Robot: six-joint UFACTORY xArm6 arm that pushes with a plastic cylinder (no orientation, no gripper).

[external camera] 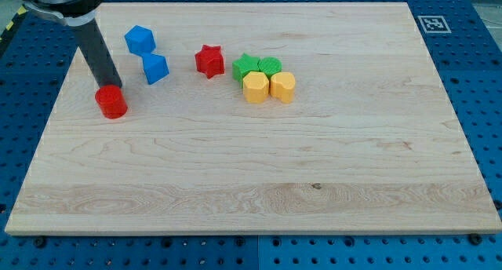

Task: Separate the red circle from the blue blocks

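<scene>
The red circle (111, 102) lies near the board's left edge. My tip (109, 85) touches its upper side, the dark rod slanting up to the view's top left. Two blue blocks sit to the upper right of the circle: one (140, 40) near the top and one (155, 67) just below it. The lower blue block is about a block's width from the red circle.
A red star (209, 60) lies right of the blue blocks. Two green blocks (245, 67) (269, 65) and two yellow blocks (255, 88) (282, 87) form a tight cluster further right. A fiducial marker (431, 23) sits at the wooden board's top right corner.
</scene>
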